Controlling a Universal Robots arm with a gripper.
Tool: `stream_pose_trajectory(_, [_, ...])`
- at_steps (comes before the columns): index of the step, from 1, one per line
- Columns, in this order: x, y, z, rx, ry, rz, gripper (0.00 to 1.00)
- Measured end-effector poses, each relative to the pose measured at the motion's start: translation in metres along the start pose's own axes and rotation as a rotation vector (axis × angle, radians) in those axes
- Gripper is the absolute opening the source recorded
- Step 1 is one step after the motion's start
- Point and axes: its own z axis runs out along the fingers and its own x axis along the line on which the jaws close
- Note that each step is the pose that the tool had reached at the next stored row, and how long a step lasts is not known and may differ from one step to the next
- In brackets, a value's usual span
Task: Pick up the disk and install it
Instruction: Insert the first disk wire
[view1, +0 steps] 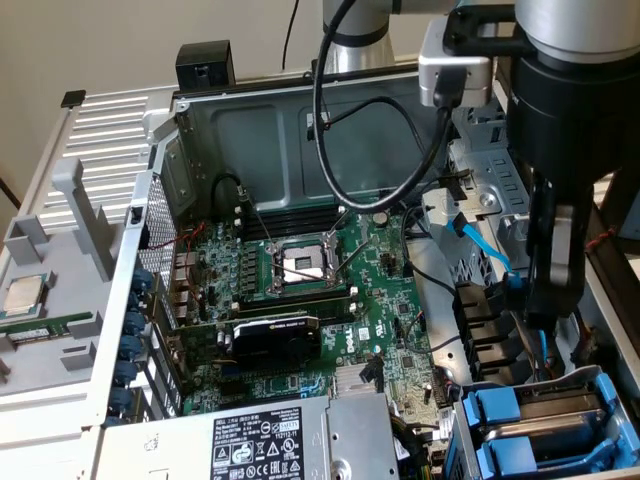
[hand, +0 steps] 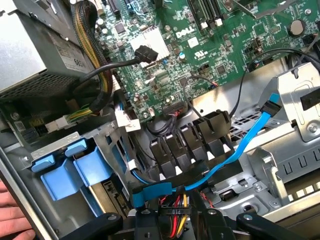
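— Where has the disk got to?

— It's down in the drive cage (view1: 458, 432), at the exterior view's lower right corner of the open case. Two blue-framed drives lie stacked in there. The disk (view1: 560, 402) is the upper one as far as I can make out, but I can't really tell it from the one below. From the wrist view you see their blue carrier fronts (hand: 75, 172) side by side.

— And the gripper?

— The gripper (view1: 548, 318) hangs low, just above that cage and beside a row of black plastic brackets (view1: 480, 330). In the wrist view, a blue SATA cable (hand: 250, 145) runs down to a plug right in front of it (hand: 172, 225), next to some red and yellow wires (hand: 177, 227). Whether it is gripping anything, I can't tell.

— Anything else close by?

— A person's hand (hand: 12, 220) rests at the case's edge, next to the cage. The power supply (view1: 260, 440) sits on the cage's other side. Beyond it lies the green motherboard (view1: 300, 290). Well apart, outside the case at the exterior view's left, a square processor chip (view1: 22, 293) lies on a grey tray.
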Motion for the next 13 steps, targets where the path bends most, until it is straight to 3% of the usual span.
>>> stream_pose_trajectory(2, [-0.0001, 0.0016, -0.0009, 0.0083, 0.0083, -0.002, 0.35])
stream_pose_trajectory(6, [-0.0016, 0.0041, -0.0032, 0.037, 0.0272, -0.005, 0.35])
stream_pose_trajectory(13, [-0.0015, 0.0097, -0.0047, 0.083, 0.0398, -0.008, 0.35])
